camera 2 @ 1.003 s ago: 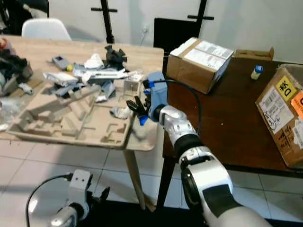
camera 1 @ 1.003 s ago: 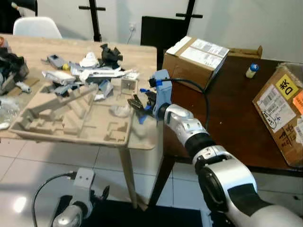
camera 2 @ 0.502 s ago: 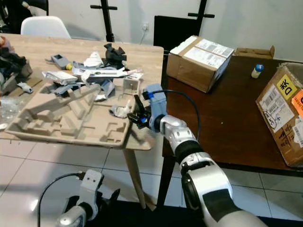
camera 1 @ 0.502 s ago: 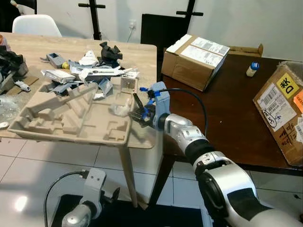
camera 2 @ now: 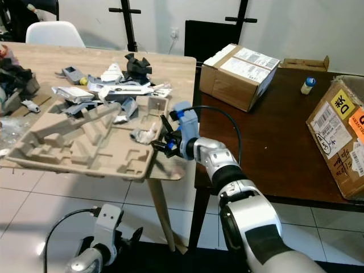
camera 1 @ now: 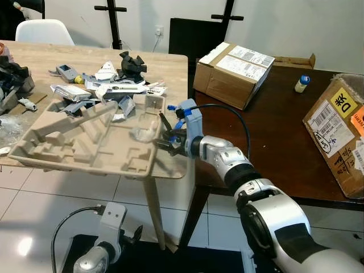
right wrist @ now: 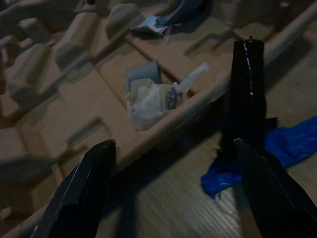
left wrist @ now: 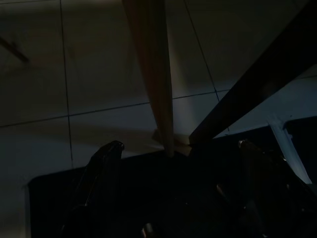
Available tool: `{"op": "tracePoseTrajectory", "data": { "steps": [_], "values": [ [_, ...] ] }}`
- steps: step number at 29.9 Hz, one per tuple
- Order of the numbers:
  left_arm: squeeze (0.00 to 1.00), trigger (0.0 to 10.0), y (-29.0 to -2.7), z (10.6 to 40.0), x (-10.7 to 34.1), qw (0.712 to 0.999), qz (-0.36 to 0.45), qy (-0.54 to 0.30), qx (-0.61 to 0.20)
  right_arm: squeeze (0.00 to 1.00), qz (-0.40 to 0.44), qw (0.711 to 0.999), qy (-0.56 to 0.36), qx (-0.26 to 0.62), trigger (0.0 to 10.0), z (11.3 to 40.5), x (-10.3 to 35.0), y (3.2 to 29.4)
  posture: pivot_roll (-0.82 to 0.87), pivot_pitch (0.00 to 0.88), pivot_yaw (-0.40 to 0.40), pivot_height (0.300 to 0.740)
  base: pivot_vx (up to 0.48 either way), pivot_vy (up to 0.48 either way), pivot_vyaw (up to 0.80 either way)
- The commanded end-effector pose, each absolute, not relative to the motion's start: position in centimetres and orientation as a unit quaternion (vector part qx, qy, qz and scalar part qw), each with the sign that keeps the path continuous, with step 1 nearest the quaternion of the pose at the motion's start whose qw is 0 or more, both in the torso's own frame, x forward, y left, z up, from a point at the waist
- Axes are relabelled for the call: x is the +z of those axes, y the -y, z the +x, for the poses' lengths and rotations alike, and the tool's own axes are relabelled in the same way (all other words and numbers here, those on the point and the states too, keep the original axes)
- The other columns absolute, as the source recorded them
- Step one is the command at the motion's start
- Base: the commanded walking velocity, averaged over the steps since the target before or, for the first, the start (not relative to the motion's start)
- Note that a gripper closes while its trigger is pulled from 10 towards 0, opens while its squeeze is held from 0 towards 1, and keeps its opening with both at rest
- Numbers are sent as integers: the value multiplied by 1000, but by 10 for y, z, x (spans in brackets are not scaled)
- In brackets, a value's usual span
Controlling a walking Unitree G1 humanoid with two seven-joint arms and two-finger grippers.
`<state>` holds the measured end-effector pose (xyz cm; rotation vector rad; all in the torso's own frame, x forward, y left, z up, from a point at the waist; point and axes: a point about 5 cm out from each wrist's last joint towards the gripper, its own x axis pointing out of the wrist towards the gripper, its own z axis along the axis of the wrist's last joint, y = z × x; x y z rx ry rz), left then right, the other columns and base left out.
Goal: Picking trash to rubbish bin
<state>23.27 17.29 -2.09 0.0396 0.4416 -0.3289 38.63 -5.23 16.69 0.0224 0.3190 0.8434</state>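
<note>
Counter [camera 1: 170,68] of pale wood stretches beyond the right tool [camera 1: 165,138], and just beside the tool's tips lies the big moulded pulp tray [camera 1: 74,142], its near edge overhanging the counter. Cardboard boxes [camera 1: 233,65] sit off to the tool's outer side on the dark brown table [camera 1: 273,142]. Right tool is spread wide open, gripping nothing, fingers [right wrist: 250,79] straddling the tray's rim. Straight ahead between them, inside the tray, sits the crumpled plastic wrapper [right wrist: 148,101]. Under the tool, on the wood, a scrap of blue trash [right wrist: 247,163]. More litter [camera 1: 108,88] is heaped past the tray. Left tool [left wrist: 173,198] hangs low over the tiled floor [left wrist: 99,74], fingers apart, by the counter's leg [left wrist: 153,74].
</note>
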Motion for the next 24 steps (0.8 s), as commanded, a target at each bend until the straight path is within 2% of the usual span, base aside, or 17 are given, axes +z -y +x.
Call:
{"op": "tracePoseTrajectory", "data": {
  "steps": [1, 2, 7, 17, 18, 19, 20, 22, 23, 24],
  "values": [
    [0, 10000, -171, 231, -23, 961, 12, -225, -159, 0, 8, 886, -201, 418, 9490, 379, 150, 50, 37, 124, -57, 740, 0, 0, 0],
    [0, 10000, -171, 232, -22, 962, 10, -224, -157, 0, 17, 883, -204, 423, 9922, 379, 151, 47, 36, 125, -56, 740, 0, 0, 0],
    [0, 10000, -173, 233, -22, 963, 7, -223, -154, 0, 60, 871, -203, 444, 10000, 377, 160, 36, 34, 130, -54, 740, 0, 0, 0],
    [0, 10000, -174, 232, -22, 962, 8, -227, -153, 0, 24, 872, -219, 436, 10000, 374, 151, 33, 32, 134, -53, 740, 0, 0, 0],
    [0, 10000, -174, 232, -22, 962, 7, -227, -153, 0, 15, 876, -223, 427, 8549, 374, 148, 35, 32, 133, -53, 740, 0, 0, 0],
    [0, 10000, -174, 233, -22, 962, 7, -227, -153, 0, 12, 877, -224, 424, 8549, 375, 147, 36, 32, 133, -53, 740, 0, 0, 0],
    [0, 10000, -174, 232, -22, 962, 8, -227, -154, 0, 10, 880, -225, 419, 2980, 375, 146, 37, 32, 132, -53, 740, 0, 0, 0],
    [0, 10000, -174, 232, -22, 962, 8, -227, -154, 0, 10, 882, -227, 413, 2980, 375, 146, 39, 32, 132, -53, 740, 0, 0, 0],
    [0, 10000, -174, 232, -22, 962, 8, -227, -154, 0, 13, 885, -229, 405, 0, 376, 145, 41, 32, 130, -53, 740, 0, 0, 0],
    [0, 10000, -174, 232, -22, 961, 8, -227, -154, 0, 15, 888, -231, 397, 0, 377, 145, 43, 32, 129, -53, 740, 0, 0, 0]
  ]
}}
